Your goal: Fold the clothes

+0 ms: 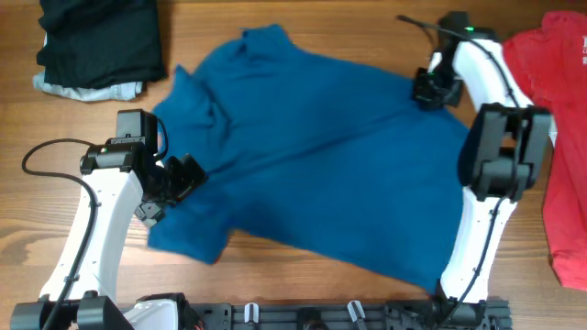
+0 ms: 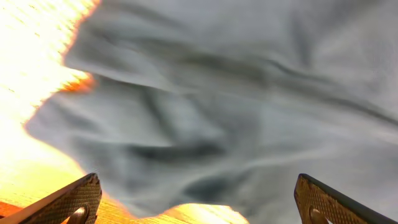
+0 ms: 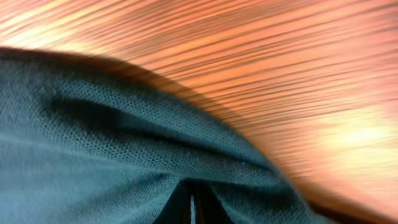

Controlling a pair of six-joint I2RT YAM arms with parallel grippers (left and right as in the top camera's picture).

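Pinches shirt (image 1: pixel 321 156) edge in shut right end effector (image 1: pixel 431 90); holds left end effector (image 1: pixel 176 188) wide open by sleeve (image 1: pixel 191 240); likely needs sleeve grasp next.

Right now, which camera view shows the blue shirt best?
The overhead view: the whole blue shirt is visible, spread on the table. The left wrist view shows only washed-out folds; the right wrist view, one close crease.
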